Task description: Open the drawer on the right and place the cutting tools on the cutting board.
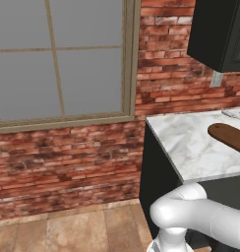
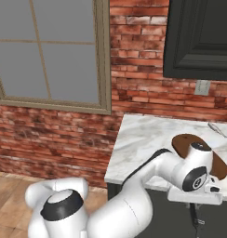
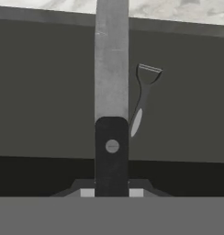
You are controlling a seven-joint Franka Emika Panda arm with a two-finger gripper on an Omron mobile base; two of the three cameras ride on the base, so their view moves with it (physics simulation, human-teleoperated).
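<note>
The fingers (image 3: 112,193) are closed tight on the dark handle of a knife (image 3: 112,114), one of the cutting tools, held above the open drawer (image 3: 49,101) where a peeler (image 3: 142,98) lies loose. The knife's long axis runs straight out from the hand, blade toward the bench (image 3: 178,11) edge. With the grip so far back, the blade could swing or catch that edge on the way to the cutting board (image 1: 230,135).

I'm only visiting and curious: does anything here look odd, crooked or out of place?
Nothing stands out. The tool is shut on a knife over the dark drawer, where a peeler lies. The cutting board sits flat on the marble counter.
</note>
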